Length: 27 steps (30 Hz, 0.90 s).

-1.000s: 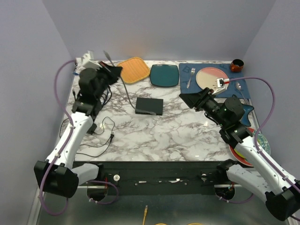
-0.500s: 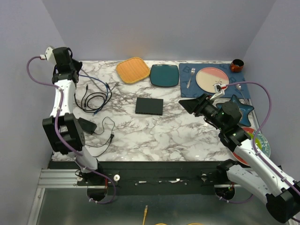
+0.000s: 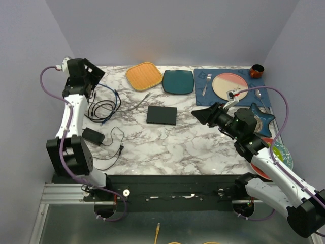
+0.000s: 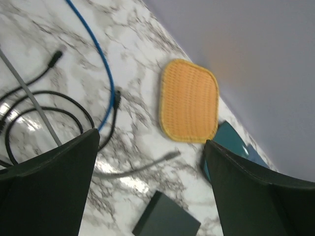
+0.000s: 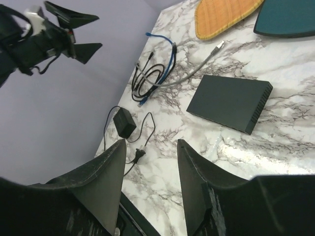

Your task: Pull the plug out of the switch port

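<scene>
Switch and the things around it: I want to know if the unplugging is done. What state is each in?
switch: flat on the table, no cable seen attached.
grey cable: loose, its plug lying apart from the switch.
blue cable: loose on the table.
left hand: open, empty, raised.
right hand: open, empty.

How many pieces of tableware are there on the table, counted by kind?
Plates: 5 (orange square, teal square, pink round, blue star, multicoloured round)
Fork: 1
Spoon: 1
Cup: 1
Total: 8
</scene>
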### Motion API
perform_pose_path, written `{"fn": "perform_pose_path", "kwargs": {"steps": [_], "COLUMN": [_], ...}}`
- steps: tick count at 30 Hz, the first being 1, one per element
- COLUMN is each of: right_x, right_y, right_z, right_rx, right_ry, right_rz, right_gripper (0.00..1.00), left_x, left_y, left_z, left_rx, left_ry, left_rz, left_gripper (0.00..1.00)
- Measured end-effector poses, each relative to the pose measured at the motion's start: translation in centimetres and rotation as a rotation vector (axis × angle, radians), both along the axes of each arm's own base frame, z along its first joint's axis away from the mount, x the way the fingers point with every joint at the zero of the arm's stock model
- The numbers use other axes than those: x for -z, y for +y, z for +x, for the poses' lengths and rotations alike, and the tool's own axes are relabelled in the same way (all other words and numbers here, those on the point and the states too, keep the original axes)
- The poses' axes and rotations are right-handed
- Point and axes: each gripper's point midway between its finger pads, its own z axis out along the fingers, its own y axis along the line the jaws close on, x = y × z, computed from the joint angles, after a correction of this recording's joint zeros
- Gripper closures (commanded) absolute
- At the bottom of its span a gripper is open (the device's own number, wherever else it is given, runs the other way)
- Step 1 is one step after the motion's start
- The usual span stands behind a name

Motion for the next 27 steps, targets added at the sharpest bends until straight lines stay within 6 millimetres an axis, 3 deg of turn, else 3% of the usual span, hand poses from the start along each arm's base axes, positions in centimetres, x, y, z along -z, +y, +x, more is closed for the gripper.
{"fn": "perform_pose_path", "kwargs": {"steps": [4, 8, 9, 13, 17, 22, 24, 27], "right_x": [1.1, 2.1, 2.5, 4.5, 6.9, 10.3, 12.0, 14.2], "right_y": [0.3, 0.4, 0.4, 0.6, 0.5, -1.1, -1.4, -0.7], "right_z": [0.2, 0.1, 0.1, 0.1, -0.1, 0.2, 0.9, 2.5], "right_rx": [-0.021, -0.033, -0.034, -0.056, -0.081, -0.033, -0.011, -0.003], "right_ry": [0.016, 0.026, 0.028, 0.062, 0.096, 0.162, 0.22, 0.315], "right_rz": [-0.033, -0.063, -0.07, -0.121, -0.198, -0.334, -0.382, -0.414], "right_gripper": [0.46, 0.46, 0.46, 0.48, 0.48, 0.47, 0.5, 0.6], "left_x": [-2.3, -2.5, -2.1, 1.2, 5.6, 9.0, 9.8, 10.9], "left_y": [-6.0, -8.4, -9.6, -18.5, -23.5, -25.4, -24.5, -22.7], "left_z": [-4.3, -6.1, -6.4, -9.6, -13.4, -16.6, -16.5, -14.1], "left_rx": [0.119, 0.166, 0.191, 0.42, 0.569, 0.625, 0.593, 0.513], "left_ry": [-0.088, -0.117, -0.111, -0.062, 0.027, 0.096, 0.123, 0.181], "left_rz": [0.024, 0.058, 0.069, 0.122, 0.18, 0.254, 0.272, 0.265], "left_gripper": [0.01, 0.01, 0.01, 0.01, 0.01, 0.01, 0.01, 0.05]}}
